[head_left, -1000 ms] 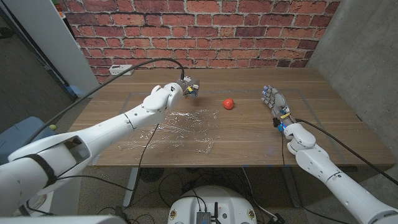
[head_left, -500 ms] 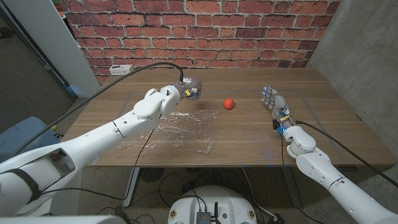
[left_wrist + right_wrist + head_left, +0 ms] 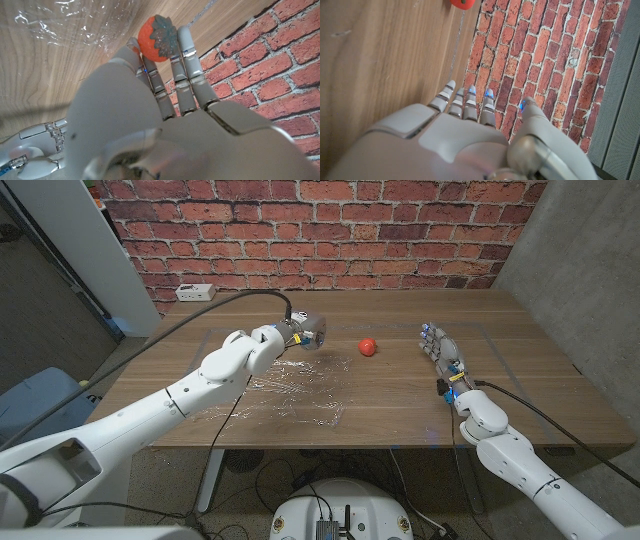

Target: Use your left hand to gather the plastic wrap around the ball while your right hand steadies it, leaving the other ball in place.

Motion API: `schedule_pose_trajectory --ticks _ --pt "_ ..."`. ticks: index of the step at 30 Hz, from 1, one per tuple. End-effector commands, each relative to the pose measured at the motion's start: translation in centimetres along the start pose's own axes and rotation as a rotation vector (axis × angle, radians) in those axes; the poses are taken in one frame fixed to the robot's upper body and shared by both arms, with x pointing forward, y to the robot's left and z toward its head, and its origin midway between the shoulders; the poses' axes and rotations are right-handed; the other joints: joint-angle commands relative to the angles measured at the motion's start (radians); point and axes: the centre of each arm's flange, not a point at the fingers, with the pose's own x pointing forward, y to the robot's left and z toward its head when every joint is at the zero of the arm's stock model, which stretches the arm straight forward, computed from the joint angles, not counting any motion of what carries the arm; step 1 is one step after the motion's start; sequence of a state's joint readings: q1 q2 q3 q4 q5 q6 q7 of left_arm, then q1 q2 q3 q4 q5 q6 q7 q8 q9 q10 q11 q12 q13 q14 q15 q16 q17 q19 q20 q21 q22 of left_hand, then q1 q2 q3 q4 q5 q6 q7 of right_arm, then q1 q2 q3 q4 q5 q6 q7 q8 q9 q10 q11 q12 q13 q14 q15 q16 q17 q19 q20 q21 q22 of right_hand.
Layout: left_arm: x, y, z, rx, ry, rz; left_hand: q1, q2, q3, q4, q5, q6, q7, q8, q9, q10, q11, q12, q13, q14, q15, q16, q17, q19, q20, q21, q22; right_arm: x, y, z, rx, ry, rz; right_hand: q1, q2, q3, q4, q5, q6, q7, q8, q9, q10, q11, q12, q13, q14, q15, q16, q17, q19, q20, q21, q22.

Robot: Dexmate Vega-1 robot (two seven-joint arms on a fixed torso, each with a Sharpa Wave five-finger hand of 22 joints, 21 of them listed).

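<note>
One small red tomato-like ball point(image 3: 368, 347) sits beside thin, crinkly, clingy plastic wrap point(image 3: 290, 387); left hand point(image 3: 303, 332) nearly closed, right hand point(image 3: 442, 352) spread, empty; best gather the wrap's edges.

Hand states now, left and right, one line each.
Left hand: fingers nearly closed, reaching toward the red ball.
Right hand: fingers spread, empty, over the table.

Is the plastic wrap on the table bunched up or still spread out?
Mostly spread out. The plastic wrap lies as a wide crinkled sheet on the table, with the left hand above its far edge.
</note>
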State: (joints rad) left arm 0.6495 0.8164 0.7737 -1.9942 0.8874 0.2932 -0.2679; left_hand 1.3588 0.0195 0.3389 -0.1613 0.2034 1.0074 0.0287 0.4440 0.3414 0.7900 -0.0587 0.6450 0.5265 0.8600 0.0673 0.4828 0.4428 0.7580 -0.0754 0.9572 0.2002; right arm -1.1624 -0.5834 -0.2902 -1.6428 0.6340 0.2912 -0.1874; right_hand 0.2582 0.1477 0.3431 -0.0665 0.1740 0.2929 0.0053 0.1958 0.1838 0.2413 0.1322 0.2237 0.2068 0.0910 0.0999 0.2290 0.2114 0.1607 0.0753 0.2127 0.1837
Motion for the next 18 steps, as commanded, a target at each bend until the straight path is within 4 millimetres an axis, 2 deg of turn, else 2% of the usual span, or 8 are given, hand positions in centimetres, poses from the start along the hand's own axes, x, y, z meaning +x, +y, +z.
schedule_pose_trajectory --ticks 1,10,18 --pt "-2.6 -0.9 0.9 -0.016 -0.030 -0.018 0.102 0.089 0.011 0.000 0.006 0.012 0.002 0.003 0.002 0.001 -0.001 0.008 0.002 0.189 -0.291 -0.004 0.005 -0.007 -0.049 0.010 0.001 -1.7 1.4 0.0 -0.004 0.000 0.011 -0.001 -0.001 0.005 0.000 0.001 0.011 -0.001 -0.003 0.001 0.008 0.004 -0.002 0.003 0.007 0.004 -0.002 0.004 0.007 -0.002 0.005 0.002" --pt "-4.1 -1.9 1.1 -0.032 -0.022 -0.041 0.102 0.088 0.014 -0.001 0.007 0.010 0.003 0.002 0.004 -0.001 0.001 0.008 0.004 0.191 -0.290 -0.011 0.011 -0.011 -0.050 0.020 -0.002 -2.0 2.3 -0.1 -0.009 0.005 0.022 -0.001 -0.001 0.005 -0.001 0.001 0.012 -0.001 -0.003 0.001 0.009 0.005 -0.002 0.004 0.008 0.004 -0.002 0.004 0.008 -0.003 0.005 0.002" --pt "-5.0 -3.3 0.3 -0.060 0.022 -0.078 0.100 0.088 0.016 0.000 0.007 0.009 0.003 0.002 0.006 -0.002 0.003 0.008 0.006 0.195 -0.291 -0.016 0.017 -0.014 -0.050 0.029 -0.005 -1.9 3.1 -0.3 -0.011 0.012 0.028 -0.001 -0.001 0.004 0.000 0.001 0.011 -0.002 -0.003 0.001 0.009 0.004 -0.003 0.004 0.007 0.002 -0.003 0.005 0.008 -0.004 0.005 0.002"
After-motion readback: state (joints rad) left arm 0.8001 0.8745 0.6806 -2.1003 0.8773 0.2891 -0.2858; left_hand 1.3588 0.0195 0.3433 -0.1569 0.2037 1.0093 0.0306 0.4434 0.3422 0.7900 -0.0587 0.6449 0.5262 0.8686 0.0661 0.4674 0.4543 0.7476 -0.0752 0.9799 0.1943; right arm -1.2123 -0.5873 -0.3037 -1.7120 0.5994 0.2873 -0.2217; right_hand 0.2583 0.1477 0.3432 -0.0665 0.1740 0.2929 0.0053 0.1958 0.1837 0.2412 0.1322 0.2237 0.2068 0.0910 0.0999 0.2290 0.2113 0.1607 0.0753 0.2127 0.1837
